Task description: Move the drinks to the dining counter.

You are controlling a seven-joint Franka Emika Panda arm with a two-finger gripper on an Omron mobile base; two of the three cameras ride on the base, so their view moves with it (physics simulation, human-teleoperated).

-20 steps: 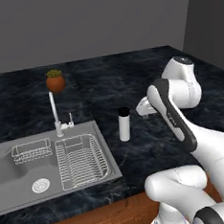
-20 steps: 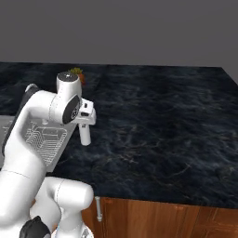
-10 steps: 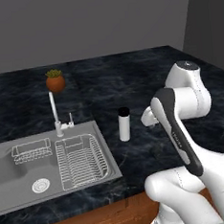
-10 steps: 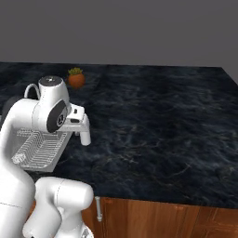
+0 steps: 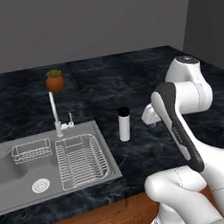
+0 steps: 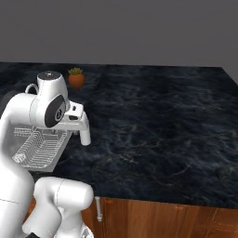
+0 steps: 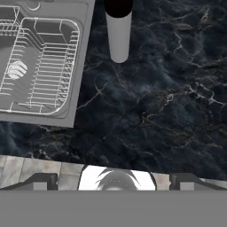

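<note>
left base view: tall white cylinder with black cap upright on the black marble-patterned dining counter, just right of the steel sink and touching nothing. wire dish rack set in the sink's right half, a smaller wire basket to its left, round drain in front of that. white tap standing at the sink's back edge, a small potted plant in an orange pot farther back on the counter. white arm folded to the right of the cylinder, its hand near but apart from it, the bare counter between them.

right base view: gripper hanging over the counter beside the sink's rack, partly masked by the arm's own joint; jaws hard to make out here. potted plant behind the arm. wide stretch of dark counter to the right with wooden base below.

hand view: two dark finger tips at the bottom edges, set far apart, jaws spread wide with nothing between them. cylinder at the top, well ahead of the tips, bare veined counter between. sink with rack off to the left.
</note>
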